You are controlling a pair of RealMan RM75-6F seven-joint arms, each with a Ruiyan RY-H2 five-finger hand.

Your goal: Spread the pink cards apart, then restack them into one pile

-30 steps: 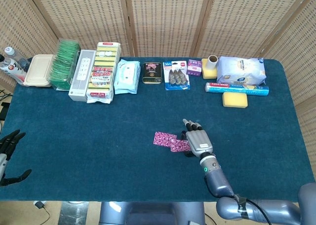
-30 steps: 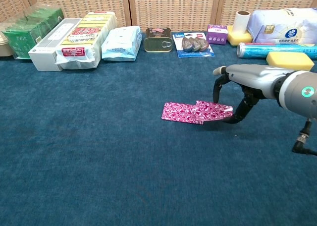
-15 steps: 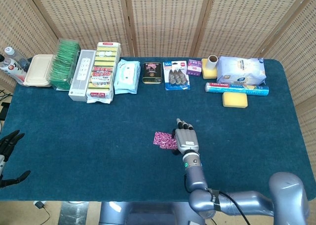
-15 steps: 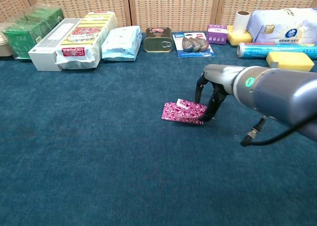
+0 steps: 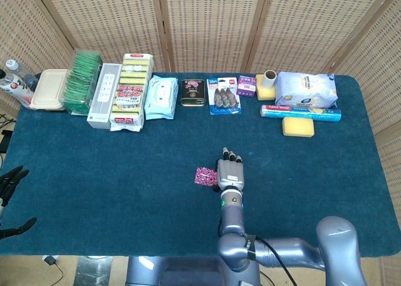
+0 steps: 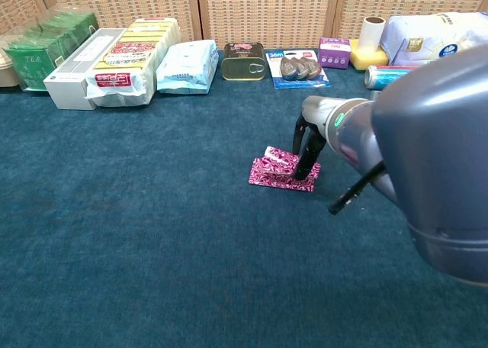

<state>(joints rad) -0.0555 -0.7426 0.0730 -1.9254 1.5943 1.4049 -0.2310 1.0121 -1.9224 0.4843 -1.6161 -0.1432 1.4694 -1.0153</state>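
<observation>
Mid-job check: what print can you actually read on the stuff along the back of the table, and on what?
"TEA": on the green box at far left, chest view.
Red-and-yellow pack, canned tin, purple box, white bag: print too small or blurred to read.
Pink cards: pattern only.

Open blue cloth [image 5: 125,173] around the pink cards [image 6: 276,172], goods row [image 5: 182,91] well behind along far edge
</observation>
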